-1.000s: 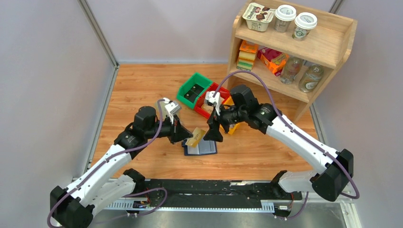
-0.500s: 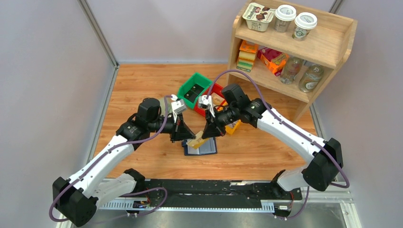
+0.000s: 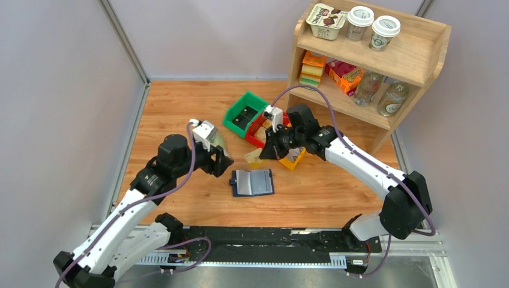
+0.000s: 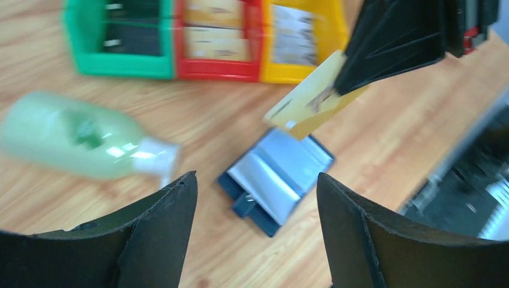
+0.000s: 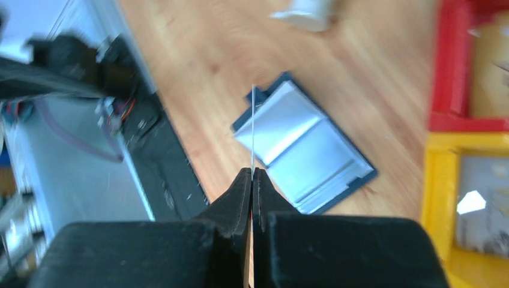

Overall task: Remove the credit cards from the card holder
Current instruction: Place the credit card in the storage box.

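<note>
the card holder [image 3: 252,182] lies open and flat on the wooden table [image 3: 180,108], pale sleeves up, with bare wood on its near side. just past its far edge the right gripper [image 5: 252,175] is clenched on a tan credit card [image 4: 306,103], clear of the holder. the left gripper [image 4: 255,183] hangs released to the left, near a lying green bottle [image 4: 84,143]. beyond stand a green bin [image 4: 120,65], a red bin [image 4: 216,69] and a yellow bin [image 4: 294,73], their contents blurred.

Navy card holder [image 3: 252,182], pale grey-blue sleeves [image 4: 279,171]; golden-yellow credit card [image 4: 309,102]; green bin [image 3: 245,114], red bin [image 3: 263,131], yellow bin [image 3: 293,159]; pale green bottle [image 4: 78,144]; brown wood-grain table [image 3: 180,108].
</note>
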You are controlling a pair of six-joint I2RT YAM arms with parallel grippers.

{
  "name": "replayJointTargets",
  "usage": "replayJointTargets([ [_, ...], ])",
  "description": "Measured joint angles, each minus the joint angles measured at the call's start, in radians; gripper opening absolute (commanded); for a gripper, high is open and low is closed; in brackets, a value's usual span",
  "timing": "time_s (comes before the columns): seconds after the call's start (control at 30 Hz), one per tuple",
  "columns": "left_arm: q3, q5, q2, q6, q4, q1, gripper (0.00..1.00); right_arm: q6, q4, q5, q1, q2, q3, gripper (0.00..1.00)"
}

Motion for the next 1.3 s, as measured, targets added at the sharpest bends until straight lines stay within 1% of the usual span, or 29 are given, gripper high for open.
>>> replayJointTargets([
  [0.07,-0.026,-0.146,-0.067,-0.025,-0.012,0.0,0.8,0.093,0.005,0.122,-0.007,0.023,0.019,0.0],
  [0.17,-0.072,-0.359,-0.164,-0.055,-0.037,0.0,0.81,0.253,-0.014,0.328,-0.013,0.114,0.102,0.0],
  [0.3,-0.109,-0.542,-0.241,-0.082,-0.063,0.0,0.81,0.441,-0.047,0.526,-0.025,0.222,0.197,0.0],
  [0.43,-0.112,-0.621,-0.248,-0.093,-0.066,0.0,0.81,0.595,-0.061,0.696,-0.031,0.305,0.265,0.0],
  [0.5,-0.112,-0.637,-0.242,-0.095,-0.068,0.0,0.81,0.644,-0.064,0.748,-0.033,0.348,0.304,0.0],
  [0.6,-0.112,-0.644,-0.238,-0.095,-0.072,0.0,0.81,0.708,-0.061,0.801,-0.034,0.444,0.393,0.0],
  [0.73,-0.112,-0.647,-0.245,-0.095,-0.074,0.0,0.81,0.769,-0.052,0.822,-0.033,0.517,0.422,0.01],
  [0.77,-0.112,-0.647,-0.248,-0.095,-0.074,0.0,0.81,0.787,-0.051,0.826,-0.034,0.534,0.422,0.03],
  [0.9,-0.112,-0.635,-0.257,-0.095,-0.074,0.0,0.81,0.832,-0.051,0.833,-0.034,0.581,0.422,0.24],
  [1.03,-0.112,-0.59,-0.242,-0.097,-0.072,0.0,0.81,0.846,-0.05,0.841,-0.033,0.596,0.422,0.41],
  [1.1,-0.111,-0.566,-0.223,-0.101,-0.072,0.0,0.81,0.848,-0.048,0.851,-0.033,0.595,0.422,0.45],
  [1.17,-0.11,-0.534,-0.191,-0.109,-0.073,0.0,0.81,0.845,-0.043,0.861,-0.033,0.591,0.418,0.52],
  [1.3,-0.109,-0.47,-0.128,-0.134,-0.074,0.0,0.8,0.817,-0.043,0.869,-0.033,0.538,0.386,0.61],
])
